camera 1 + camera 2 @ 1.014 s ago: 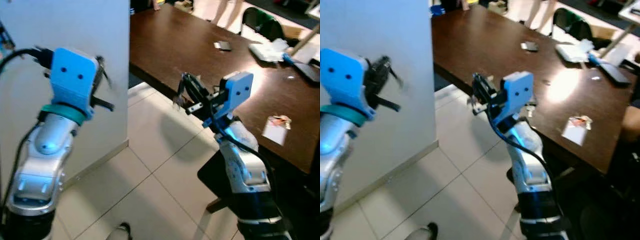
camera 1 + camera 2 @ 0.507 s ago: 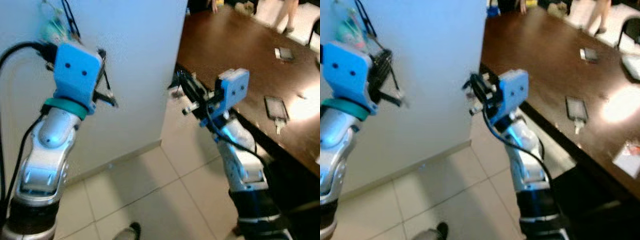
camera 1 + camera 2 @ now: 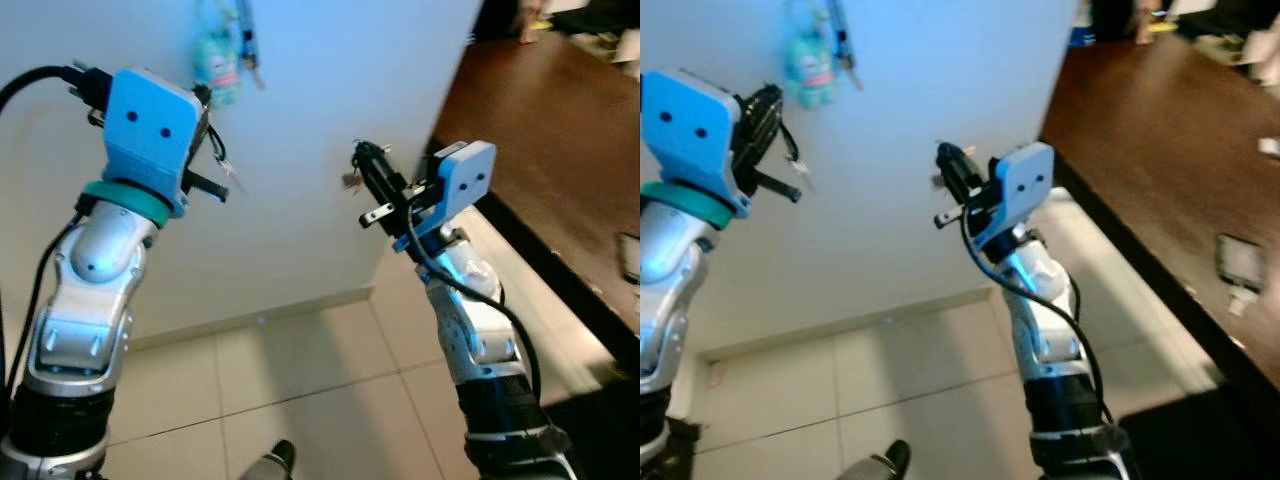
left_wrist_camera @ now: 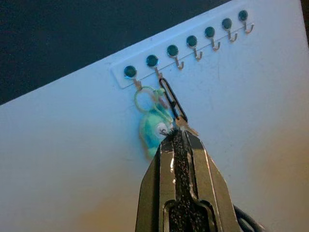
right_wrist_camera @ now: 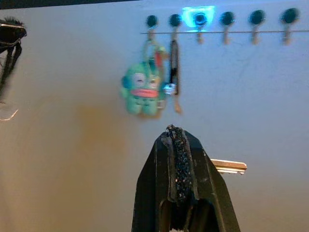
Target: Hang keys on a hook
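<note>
A white rail of several small hooks (image 4: pixel 186 48) is fixed high on the pale wall (image 3: pixel 330 90). A teal plush keychain (image 3: pixel 222 70) and a black strap with a key (image 5: pixel 174 60) hang from its two leftmost hooks; the other hooks (image 5: pixel 255 21) are bare. My right gripper (image 3: pixel 362 172) is raised in front of the wall, below the rail, shut on a brass key (image 5: pixel 229 166) that sticks out sideways. My left gripper (image 3: pixel 215 172) is held up beside it, further left, fingers shut on another black strap with a key hanging from it.
A dark brown table (image 3: pixel 560 110) runs along the right, its corner close to the wall's edge, with a phone (image 3: pixel 1240 262) lying on it. Pale floor tiles (image 3: pixel 300 400) spread below the wall's baseboard. A person's shoe shows at the bottom.
The view has swung left from the table to face the wall, bringing the plush keychain in. Both arms stay raised, the right one still gripping the key.
</note>
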Controlling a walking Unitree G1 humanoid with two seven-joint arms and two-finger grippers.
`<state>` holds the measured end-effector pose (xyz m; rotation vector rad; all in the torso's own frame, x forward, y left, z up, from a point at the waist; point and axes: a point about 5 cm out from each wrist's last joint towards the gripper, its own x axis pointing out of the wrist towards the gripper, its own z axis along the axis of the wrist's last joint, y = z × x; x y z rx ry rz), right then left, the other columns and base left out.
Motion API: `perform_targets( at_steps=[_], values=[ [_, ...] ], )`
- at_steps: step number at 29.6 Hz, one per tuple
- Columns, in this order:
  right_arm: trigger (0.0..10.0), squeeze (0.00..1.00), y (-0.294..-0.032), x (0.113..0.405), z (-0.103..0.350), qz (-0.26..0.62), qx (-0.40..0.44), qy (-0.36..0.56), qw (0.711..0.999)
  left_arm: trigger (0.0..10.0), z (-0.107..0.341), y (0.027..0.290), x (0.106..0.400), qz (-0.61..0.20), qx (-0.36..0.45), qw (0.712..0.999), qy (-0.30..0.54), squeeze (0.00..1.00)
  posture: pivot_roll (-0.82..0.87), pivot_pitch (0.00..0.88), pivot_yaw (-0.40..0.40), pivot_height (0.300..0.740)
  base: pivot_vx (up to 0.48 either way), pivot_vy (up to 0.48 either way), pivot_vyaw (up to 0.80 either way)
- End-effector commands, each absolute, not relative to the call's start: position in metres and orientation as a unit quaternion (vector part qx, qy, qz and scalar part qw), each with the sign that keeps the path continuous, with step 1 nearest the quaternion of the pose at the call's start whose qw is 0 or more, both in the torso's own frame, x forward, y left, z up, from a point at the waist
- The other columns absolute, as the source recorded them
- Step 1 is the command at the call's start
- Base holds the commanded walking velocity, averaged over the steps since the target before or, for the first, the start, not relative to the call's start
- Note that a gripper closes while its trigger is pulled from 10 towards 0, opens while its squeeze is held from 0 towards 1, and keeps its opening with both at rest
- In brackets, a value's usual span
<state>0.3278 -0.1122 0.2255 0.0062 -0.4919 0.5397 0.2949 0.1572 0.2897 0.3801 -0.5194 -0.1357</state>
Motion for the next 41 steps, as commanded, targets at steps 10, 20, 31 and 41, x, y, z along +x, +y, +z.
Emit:
perform_targets(
  at_steps=[10,20,31,41],
  values=[
    [10.0,0.00,-0.163,0.335,0.250,0.123,0.039,-0.291,0.948,10.0,0.280,0.145,0.296,-0.084,0.182,0.946,-0.253,0.00,0.09,0.000,0.046,0.740,0.228,0.000,0.44],
    [10.0,0.00,-0.166,0.332,0.251,0.113,0.027,-0.296,0.948,10.0,0.280,0.140,0.297,-0.090,0.176,0.946,-0.257,0.00,0.08,0.000,0.037,0.740,0.458,0.000,0.00],
    [10.0,0.00,-0.119,0.290,0.225,0.365,-0.035,-0.235,0.900,10.0,0.274,0.149,0.282,-0.134,0.161,0.949,-0.238,0.00,0.08,0.000,0.026,0.740,0.428,0.000,0.00],
    [10.0,0.00,-0.159,0.287,0.215,0.219,-0.050,-0.231,0.947,10.0,0.241,0.166,0.228,-0.234,0.145,0.953,-0.128,0.00,0.10,0.008,0.004,0.740,0.286,0.000,0.00]
  ],
)
